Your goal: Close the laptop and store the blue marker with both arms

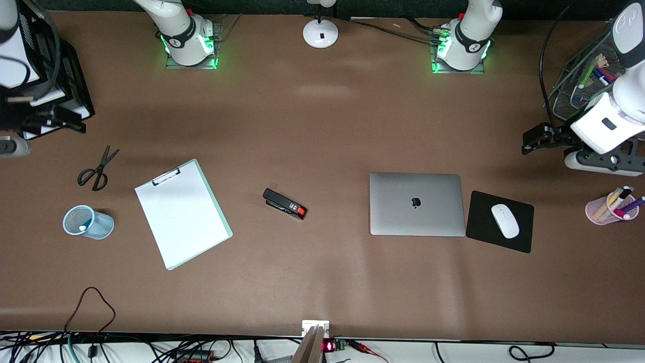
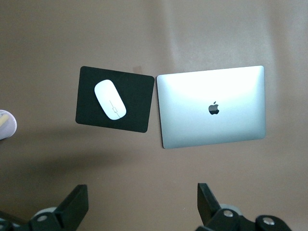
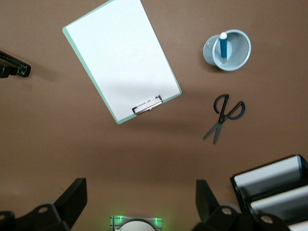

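Note:
The laptop (image 1: 416, 204) lies closed and flat, lid up with the dark logo showing, toward the left arm's end of the table; it also shows in the left wrist view (image 2: 211, 107). The blue marker (image 3: 223, 44) stands in a light-blue mesh cup (image 3: 238, 60), white end up; the cup (image 1: 95, 224) is toward the right arm's end. My left gripper (image 1: 535, 141) (image 2: 143, 207) hangs open and empty high over the table's end, apart from the laptop. My right gripper (image 1: 60, 121) (image 3: 139, 204) is open and empty, high over its end of the table.
A black mouse pad (image 1: 484, 237) with a white mouse (image 1: 505, 221) lies beside the laptop. A stapler (image 1: 284, 203), clipboard (image 1: 182, 214), scissors (image 1: 97, 169), pink pen cup (image 1: 611, 207), wire organiser (image 1: 579, 80), black paper tray (image 1: 68, 75) and lamp base (image 1: 320, 33) are also on the table.

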Motion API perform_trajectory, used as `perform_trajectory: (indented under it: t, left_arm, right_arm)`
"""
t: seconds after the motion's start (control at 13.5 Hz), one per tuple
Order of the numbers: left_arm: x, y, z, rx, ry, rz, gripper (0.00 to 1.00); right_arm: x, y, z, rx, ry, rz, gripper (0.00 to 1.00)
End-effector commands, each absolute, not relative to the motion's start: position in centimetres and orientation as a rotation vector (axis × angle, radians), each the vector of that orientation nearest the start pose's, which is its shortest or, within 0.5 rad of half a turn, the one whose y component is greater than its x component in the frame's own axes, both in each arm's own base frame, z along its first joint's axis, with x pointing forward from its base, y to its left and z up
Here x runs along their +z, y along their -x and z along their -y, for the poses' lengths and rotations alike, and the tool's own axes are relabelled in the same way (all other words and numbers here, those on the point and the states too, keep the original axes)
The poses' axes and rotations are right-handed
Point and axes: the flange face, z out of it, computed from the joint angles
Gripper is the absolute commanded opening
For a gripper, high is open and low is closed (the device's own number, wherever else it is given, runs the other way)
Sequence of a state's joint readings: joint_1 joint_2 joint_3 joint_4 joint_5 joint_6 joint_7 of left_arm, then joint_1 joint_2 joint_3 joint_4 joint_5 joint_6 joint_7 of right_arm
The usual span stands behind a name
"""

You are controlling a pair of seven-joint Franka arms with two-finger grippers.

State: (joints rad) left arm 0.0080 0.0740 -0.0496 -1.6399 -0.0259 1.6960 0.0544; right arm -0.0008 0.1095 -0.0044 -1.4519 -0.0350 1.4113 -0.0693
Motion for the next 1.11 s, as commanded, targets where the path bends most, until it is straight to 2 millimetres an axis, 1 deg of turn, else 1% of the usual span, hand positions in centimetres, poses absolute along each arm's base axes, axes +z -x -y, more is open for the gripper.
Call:
perform_trajectory:
  t: [0.0,0.07,0.15,0.3,0.37,0.67,0.82,0.89,1.04]
  left_arm:
    - [56.7,-58.0,2.9,0.002,3.172,-0.180,1.00]
    - [56.8,-58.0,2.8,0.006,3.174,-0.183,1.00]
    - [56.8,-58.0,2.8,0.006,3.174,-0.180,1.00]
    - [56.6,-58.1,2.8,0.011,3.182,-0.177,1.00]
    - [56.8,-58.1,2.8,0.006,3.182,-0.177,1.00]
    - [56.9,-58.1,3.1,0.004,3.174,-0.188,1.00]
    - [56.9,-58.1,2.9,0.006,3.174,-0.188,1.00]
    - [56.9,-58.1,3.0,0.006,3.174,-0.190,1.00]
    - [56.9,-58.1,3.1,0.006,3.174,-0.190,1.00]
  right_arm:
    - [61.3,-52.5,0.8,0.111,3.190,0.066,1.00]
    - [61.2,-51.3,1.0,0.042,3.193,0.055,1.00]
    - [61.6,-50.8,1.0,0.004,3.194,0.036,1.00]
    - [62.1,-50.9,1.0,-0.021,3.193,-0.062,1.00]
    - [62.1,-51.0,0.9,-0.029,3.193,-0.089,1.00]
    - [62.8,-51.5,0.8,-0.062,3.180,-0.087,1.00]
    - [63.0,-51.7,0.6,-0.069,3.160,-0.088,1.00]
    - [63.6,-51.9,0.6,-0.086,3.137,-0.096,1.00]
    - [64.1,-52.5,0.4,-0.093,3.128,-0.091,1.00]
